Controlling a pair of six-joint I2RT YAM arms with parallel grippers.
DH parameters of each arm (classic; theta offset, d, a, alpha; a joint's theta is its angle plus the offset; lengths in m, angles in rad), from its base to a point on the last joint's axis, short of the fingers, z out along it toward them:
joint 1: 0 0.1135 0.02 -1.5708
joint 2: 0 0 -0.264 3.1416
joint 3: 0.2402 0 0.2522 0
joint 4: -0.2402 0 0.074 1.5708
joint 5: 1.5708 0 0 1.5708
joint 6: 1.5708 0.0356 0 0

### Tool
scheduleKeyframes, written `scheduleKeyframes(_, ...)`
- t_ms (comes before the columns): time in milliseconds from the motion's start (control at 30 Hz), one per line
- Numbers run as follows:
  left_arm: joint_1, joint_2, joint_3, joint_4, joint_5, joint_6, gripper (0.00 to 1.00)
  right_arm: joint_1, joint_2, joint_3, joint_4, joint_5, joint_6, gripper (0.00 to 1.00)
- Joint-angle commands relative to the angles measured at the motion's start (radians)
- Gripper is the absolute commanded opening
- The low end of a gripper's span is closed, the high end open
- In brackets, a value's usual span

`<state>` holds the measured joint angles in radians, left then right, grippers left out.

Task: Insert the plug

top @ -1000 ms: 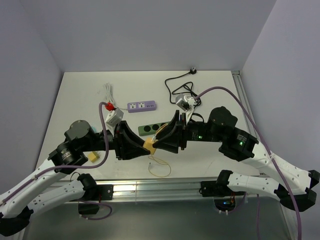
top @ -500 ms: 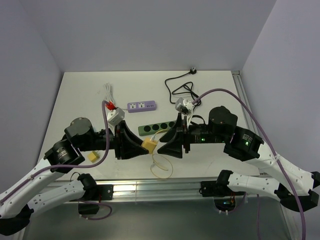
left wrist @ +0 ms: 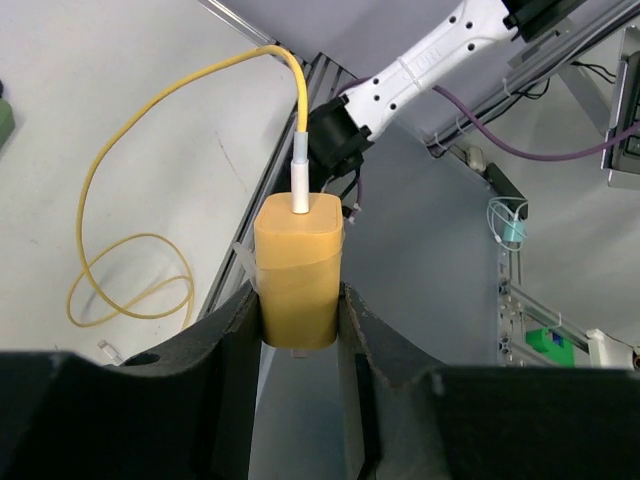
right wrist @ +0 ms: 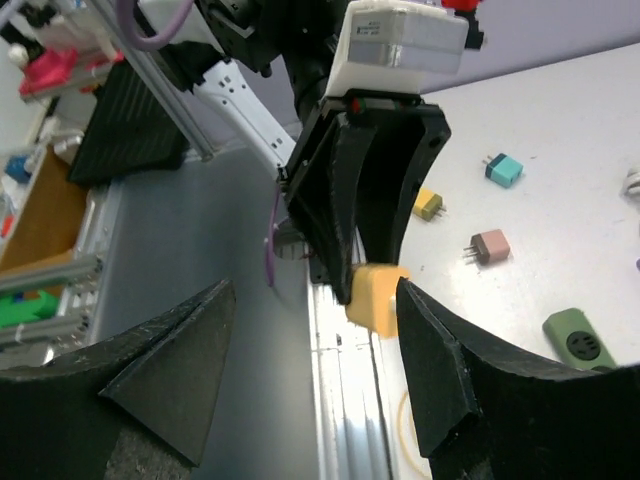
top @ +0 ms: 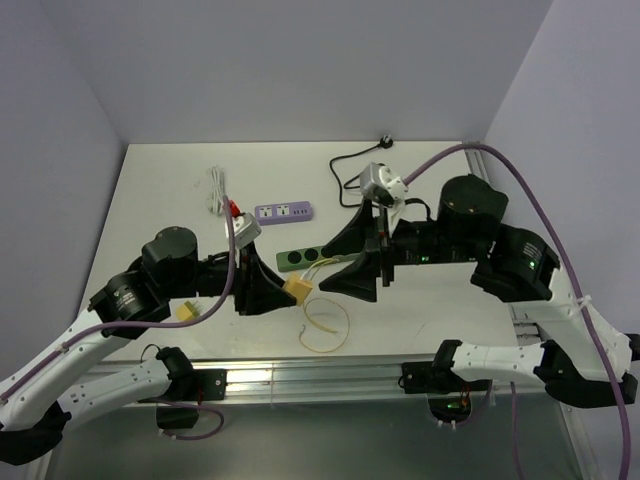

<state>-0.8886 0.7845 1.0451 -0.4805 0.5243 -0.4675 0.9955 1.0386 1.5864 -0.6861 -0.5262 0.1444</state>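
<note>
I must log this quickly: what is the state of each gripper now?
Left gripper: shut on the yellow plug.
Right gripper: open, holding nothing.

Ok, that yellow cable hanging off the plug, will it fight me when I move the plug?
Probably not: the cable hangs in loose loops above the table, so it looks thin and floppy and should just trail. Its white connector stands straight out of the plug, so a snag might lever the plug in the left pincer.

Both arms reach inward, left tool (top: 287, 290) pinched closed, right tool (top: 338, 266) spread wide.
</note>
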Motion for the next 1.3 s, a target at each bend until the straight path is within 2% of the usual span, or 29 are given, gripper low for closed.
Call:
scheduleKeyframes(0, -0.001, -0.011, 0.004, 0.032, 0.066, 0.009, 0.0, 0.006, 0.113, 0.075, -0.111, -0.055, -0.133, 0.72)
scheduleKeyframes(133, -0.001, -0.011, 0.0, 0.046, 0.109, 0.015, 0.0, 0.003, 0.178, 0.106, -0.161, -0.167, -0.216, 0.73)
scheduleKeyframes(433, -0.001, -0.001, 0.007, 0.054, 0.149, 0.026, 0.0, 0.003, 0.268, 0.132, -0.237, -0.181, -0.278, 0.74)
scheduleKeyframes(767, -0.001, -0.011, 0.015, 0.042, 0.146, 0.041, 0.0, 0.003, 0.279, 0.086, -0.234, -0.216, -0.273, 0.66)
scheduleKeyframes(1100, -0.001, -0.028, 0.012, 0.045, 0.144, 0.046, 0.0, 0.005, 0.307, 0.081, -0.234, -0.239, -0.261, 0.63)
scheduleKeyframes(1267, -0.001, -0.04, 0.015, 0.04, 0.144, 0.047, 0.0, 0.003, 0.311, 0.066, -0.224, -0.25, -0.255, 0.54)
